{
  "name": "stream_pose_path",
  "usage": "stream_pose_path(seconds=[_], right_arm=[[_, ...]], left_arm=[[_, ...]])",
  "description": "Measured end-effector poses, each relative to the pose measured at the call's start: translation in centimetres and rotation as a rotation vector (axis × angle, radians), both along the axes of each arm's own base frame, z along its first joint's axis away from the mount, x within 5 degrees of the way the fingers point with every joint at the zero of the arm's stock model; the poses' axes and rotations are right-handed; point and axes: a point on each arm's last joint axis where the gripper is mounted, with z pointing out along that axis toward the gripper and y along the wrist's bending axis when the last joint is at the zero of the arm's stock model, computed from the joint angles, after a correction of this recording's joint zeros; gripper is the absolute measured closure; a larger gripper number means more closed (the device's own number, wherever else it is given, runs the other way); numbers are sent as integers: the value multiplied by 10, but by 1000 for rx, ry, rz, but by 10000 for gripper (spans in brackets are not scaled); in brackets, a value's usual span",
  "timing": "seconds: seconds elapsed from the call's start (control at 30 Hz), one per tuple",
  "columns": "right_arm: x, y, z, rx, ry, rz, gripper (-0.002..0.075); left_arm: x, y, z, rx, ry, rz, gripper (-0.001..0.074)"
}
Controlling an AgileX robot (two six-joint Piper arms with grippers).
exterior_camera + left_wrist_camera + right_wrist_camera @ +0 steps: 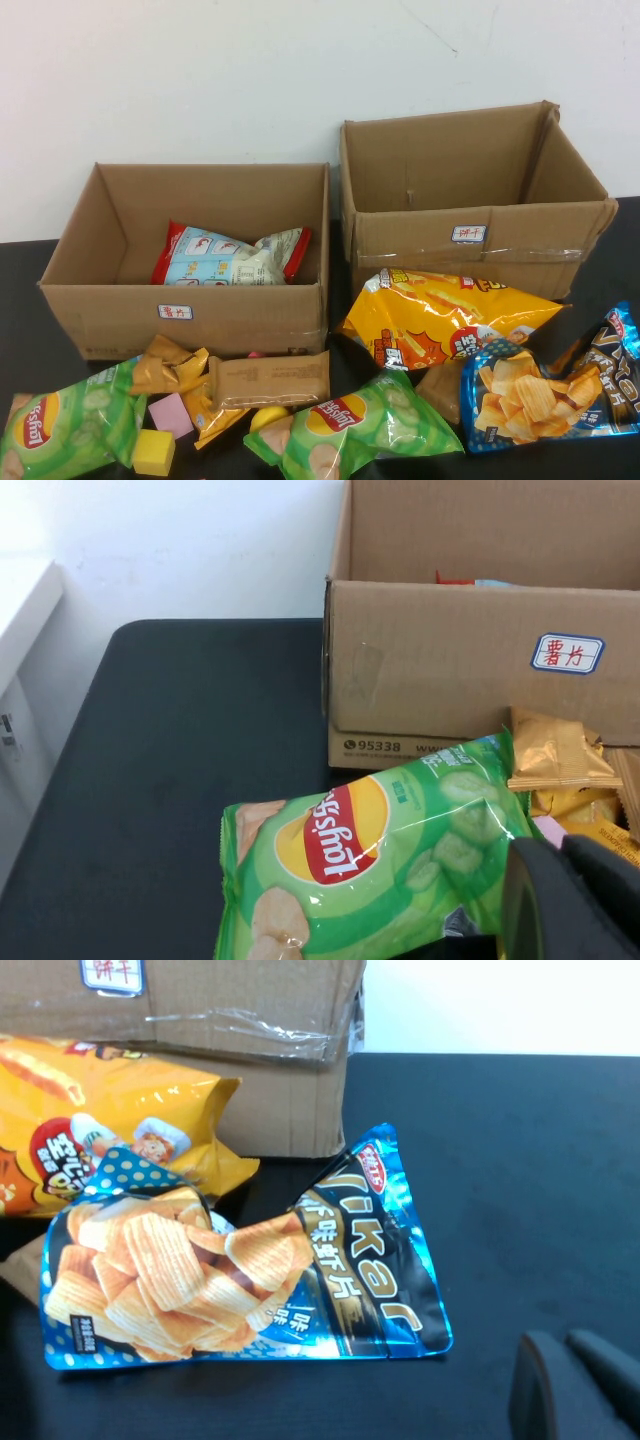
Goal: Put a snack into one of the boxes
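Two open cardboard boxes stand at the back of the black table. The left box [110,318] holds a red and light-blue snack bag [225,256]. The right box [410,235] looks empty. In front lie a yellow snack bag [440,315], a blue chip bag [535,392] and two green Lay's bags [65,428] [350,425]. Neither gripper shows in the high view. My left gripper [560,847] is shut and empty, high above the table, short of a green Lay's bag [350,850]. My right gripper [562,1345] is shut and empty over bare table beside the blue bag [250,1260].
A brown packet [270,380] and gold packets [170,366] lie before the left box. A pink block [170,413], a yellow block [153,452] and a small yellow object [268,415] sit among them. The white wall is behind the boxes.
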Motion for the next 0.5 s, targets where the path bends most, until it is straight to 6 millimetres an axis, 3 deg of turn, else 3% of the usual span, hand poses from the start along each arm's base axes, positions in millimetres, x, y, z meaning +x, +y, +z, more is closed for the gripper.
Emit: stream_pose_path(seconds=[0.5], right_arm=[[0,0,0,8,0,-3,727]], left_arm=[[0,0,0,2,0,2,736]])
